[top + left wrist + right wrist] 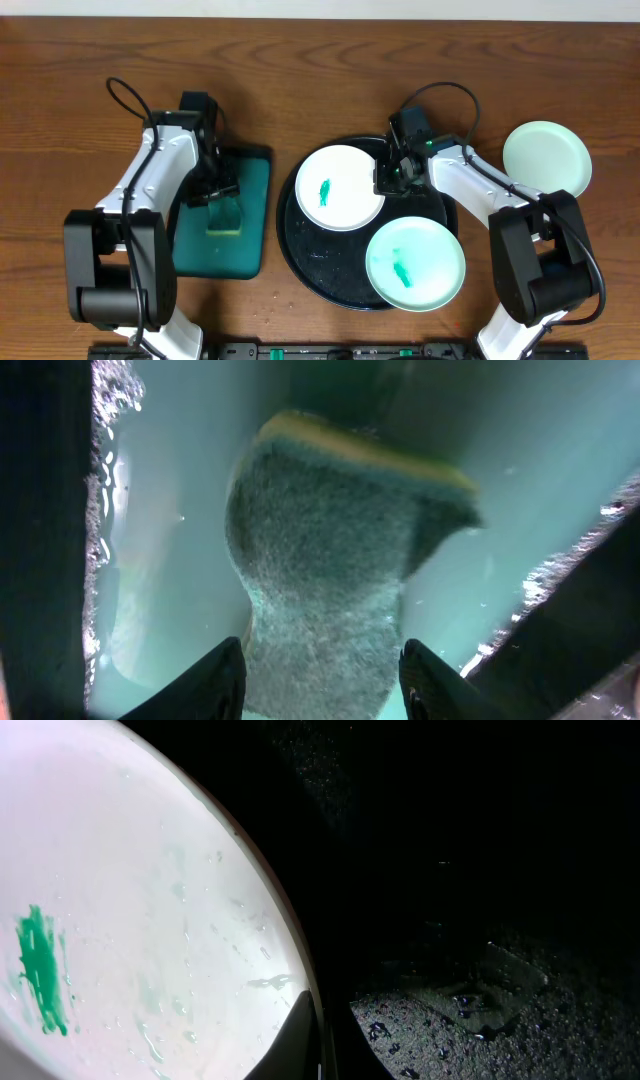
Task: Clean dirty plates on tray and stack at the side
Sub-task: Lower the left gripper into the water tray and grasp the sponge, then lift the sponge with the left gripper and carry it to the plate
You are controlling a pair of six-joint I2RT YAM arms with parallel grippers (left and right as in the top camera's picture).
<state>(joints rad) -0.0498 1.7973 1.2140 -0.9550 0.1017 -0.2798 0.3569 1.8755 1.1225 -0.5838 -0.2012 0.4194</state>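
Note:
A white plate [340, 187] with a green smear lies at the back left of the round black tray [300, 250]. A mint plate [415, 265] with a green smear lies at the tray's front right. My right gripper [385, 180] is shut on the white plate's right rim; in the right wrist view its fingers [325, 1045] pinch the rim of the plate [130, 920]. My left gripper [215, 190] is down in the green tub [255, 200], closing on the green and yellow sponge [330, 550] between its fingers [322, 680].
A clean mint plate [546, 158] lies on the wooden table at the right, off the tray. The wet black tray floor [480, 1000] shows beside the white plate. The tub holds water [180, 510] around the sponge.

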